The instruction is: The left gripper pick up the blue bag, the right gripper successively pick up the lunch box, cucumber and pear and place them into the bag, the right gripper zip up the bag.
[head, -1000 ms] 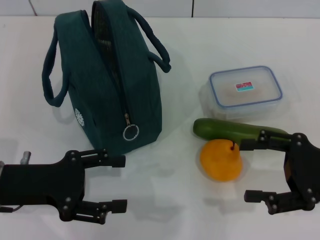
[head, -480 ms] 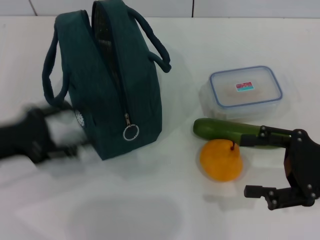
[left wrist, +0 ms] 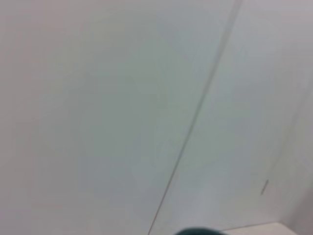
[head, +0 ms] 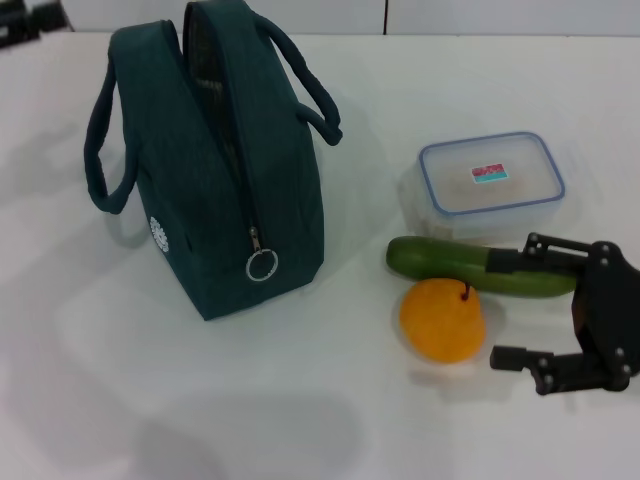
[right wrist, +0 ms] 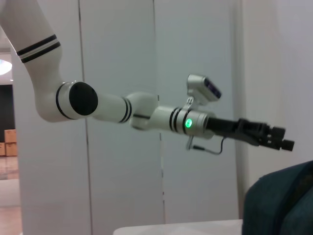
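The blue bag (head: 215,175) stands upright at the left of the table, its top zip open and its handles up; it also shows in the right wrist view (right wrist: 283,200). The clear lunch box (head: 490,185) with a blue-rimmed lid lies at the right. In front of it is the green cucumber (head: 450,262), then the orange-yellow pear (head: 440,320). My right gripper (head: 497,308) stands open just right of the pear, its upper finger over the cucumber's end. My left gripper (right wrist: 281,138) hangs open in the air above the bag's far left side, at the head view's top corner (head: 22,18).
The white table (head: 330,400) carries only these things. A white panelled wall (left wrist: 146,107) stands behind it. A sliver of the bag (left wrist: 198,231) shows in the left wrist view.
My left arm has swung up from the table's front left, past the bag's left side, to the far left corner. The right gripper has edged slightly back.
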Robot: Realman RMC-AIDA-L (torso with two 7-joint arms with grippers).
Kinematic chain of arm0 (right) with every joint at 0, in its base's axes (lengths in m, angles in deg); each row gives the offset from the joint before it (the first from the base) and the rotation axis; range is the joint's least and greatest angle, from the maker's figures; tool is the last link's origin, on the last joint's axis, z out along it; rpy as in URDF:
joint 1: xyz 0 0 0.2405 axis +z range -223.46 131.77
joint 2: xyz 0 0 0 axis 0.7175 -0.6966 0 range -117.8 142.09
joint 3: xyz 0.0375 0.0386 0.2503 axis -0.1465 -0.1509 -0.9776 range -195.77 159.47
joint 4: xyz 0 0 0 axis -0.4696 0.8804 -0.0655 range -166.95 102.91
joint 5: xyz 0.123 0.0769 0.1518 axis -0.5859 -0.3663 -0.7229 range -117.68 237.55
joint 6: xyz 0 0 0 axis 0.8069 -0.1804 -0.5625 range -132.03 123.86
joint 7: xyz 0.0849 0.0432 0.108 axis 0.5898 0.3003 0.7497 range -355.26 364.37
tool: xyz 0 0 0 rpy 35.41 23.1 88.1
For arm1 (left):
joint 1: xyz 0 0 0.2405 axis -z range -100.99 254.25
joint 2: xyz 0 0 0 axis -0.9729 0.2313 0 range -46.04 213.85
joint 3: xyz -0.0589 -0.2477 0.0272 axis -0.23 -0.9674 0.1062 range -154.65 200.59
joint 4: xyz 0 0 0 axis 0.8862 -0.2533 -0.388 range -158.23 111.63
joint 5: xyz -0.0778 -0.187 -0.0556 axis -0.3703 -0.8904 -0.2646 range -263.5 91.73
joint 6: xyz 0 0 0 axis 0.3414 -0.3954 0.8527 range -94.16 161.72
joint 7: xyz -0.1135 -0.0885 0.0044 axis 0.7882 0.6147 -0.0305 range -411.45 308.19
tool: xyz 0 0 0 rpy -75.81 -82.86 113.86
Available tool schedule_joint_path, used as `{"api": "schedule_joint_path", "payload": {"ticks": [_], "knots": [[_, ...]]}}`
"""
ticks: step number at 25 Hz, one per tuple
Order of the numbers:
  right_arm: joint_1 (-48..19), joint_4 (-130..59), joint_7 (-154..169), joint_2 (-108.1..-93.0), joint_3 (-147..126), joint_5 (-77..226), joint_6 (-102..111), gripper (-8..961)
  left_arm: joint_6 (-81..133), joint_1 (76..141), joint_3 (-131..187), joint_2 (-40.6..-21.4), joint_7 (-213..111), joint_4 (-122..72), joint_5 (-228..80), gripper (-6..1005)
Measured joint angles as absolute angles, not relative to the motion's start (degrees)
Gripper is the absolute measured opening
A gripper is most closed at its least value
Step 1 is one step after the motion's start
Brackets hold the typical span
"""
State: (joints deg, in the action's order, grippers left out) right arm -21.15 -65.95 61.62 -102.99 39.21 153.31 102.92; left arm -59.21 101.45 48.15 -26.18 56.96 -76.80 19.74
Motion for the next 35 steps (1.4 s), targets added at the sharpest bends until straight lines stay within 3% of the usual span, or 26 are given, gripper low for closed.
{"api": "schedule_joint_path", "payload": {"ticks": [5, 15, 35], "knots": [[-21.14, -65.95, 61.46, -103.00, 38.21, 152.79, 102.67, 830, -59.11, 105.13, 51.69, -27.76, 79.02, -88.40, 31.12, 864], [-21.15, -66.04, 61.01, -102.75, 37.52, 152.56, 102.51, 830, -58.82, 104.68, 58.21, -31.76, 93.96, -97.74, 39.02, 860], [-20.63, -65.95, 60.57, -102.64, 37.48, 152.66, 102.16, 828, -58.73, 103.65, 61.29, -34.61, 91.56, -97.79, 40.55, 826]]}}
